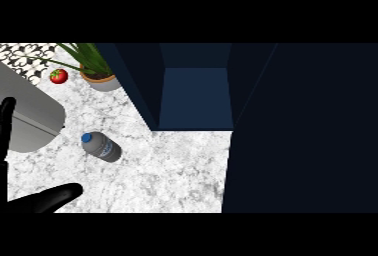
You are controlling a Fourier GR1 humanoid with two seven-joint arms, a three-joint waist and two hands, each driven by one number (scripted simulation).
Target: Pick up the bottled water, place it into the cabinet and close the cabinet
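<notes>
The bottled water (101, 146), a grey bottle with a blue cap, rests on the white marble counter (170, 170) left of centre. The dark blue cabinet (196, 95) stands open at the back, its inside bare, with its wide door (303, 130) swung out along the right side. My left hand (37, 202) shows at the lower left edge, open, its thumb pointing right and a finger raised along the left edge. It is apart from the bottle, below and to its left. My right hand is out of view.
A large grey rounded object (29, 115) lies at the left, close behind the bottle. A potted plant (100, 75) and a red tomato (58, 76) sit at the back left.
</notes>
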